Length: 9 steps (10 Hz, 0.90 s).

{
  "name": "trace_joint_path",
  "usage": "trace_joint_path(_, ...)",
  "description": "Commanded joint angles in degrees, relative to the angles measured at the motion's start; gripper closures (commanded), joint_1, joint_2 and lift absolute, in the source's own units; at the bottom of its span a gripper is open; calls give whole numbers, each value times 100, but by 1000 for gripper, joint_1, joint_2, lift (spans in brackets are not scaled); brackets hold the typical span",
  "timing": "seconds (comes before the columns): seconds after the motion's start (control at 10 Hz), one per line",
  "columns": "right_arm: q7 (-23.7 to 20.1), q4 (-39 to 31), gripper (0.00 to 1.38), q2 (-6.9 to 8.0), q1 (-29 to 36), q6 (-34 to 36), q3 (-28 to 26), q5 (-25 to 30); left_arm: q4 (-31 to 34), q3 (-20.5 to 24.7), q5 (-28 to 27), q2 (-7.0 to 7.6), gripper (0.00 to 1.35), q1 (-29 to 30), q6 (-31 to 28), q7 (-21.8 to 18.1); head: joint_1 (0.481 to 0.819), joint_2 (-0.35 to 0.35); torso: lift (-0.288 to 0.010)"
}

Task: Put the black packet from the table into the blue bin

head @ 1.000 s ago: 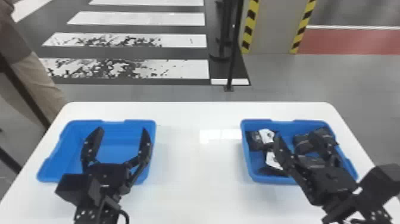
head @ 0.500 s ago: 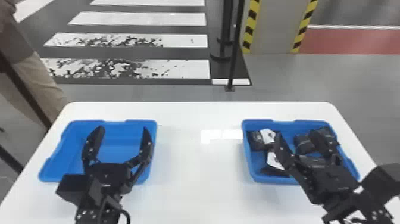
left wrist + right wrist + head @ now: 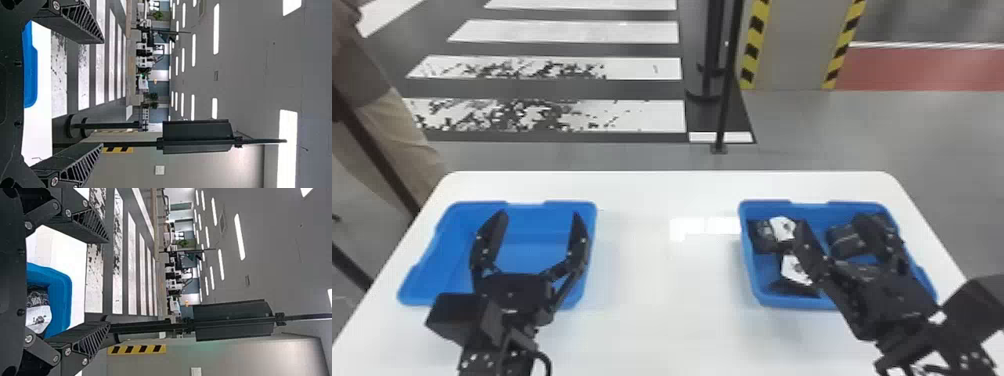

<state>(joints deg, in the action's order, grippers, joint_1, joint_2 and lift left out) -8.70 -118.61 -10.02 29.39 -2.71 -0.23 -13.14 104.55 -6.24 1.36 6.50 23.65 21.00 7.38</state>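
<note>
One white table (image 3: 662,325) bears two bins: a left blue bin (image 3: 537,220) and a right blue bin (image 3: 751,267). The latter holds at least three packets (image 3: 783,228); their exact number is unclear.

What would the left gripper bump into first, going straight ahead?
Likely nothing nearby: the left gripper points out past the left bin, and the way looks free, though height is unclear.

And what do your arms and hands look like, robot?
The left arm and right arm are black. The left hand and right hand each have two flat black fingers with narrow tips, slanted ribs and round silvery screws. A thin black cable loops beside the left arm.
</note>
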Motion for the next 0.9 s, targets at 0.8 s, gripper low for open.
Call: trace_joint_path(0.8, 0, 0, 305, 0, -14, -165, 34, 46, 0, 53, 58, 0, 94, 54, 108, 9, 695, 10, -110)
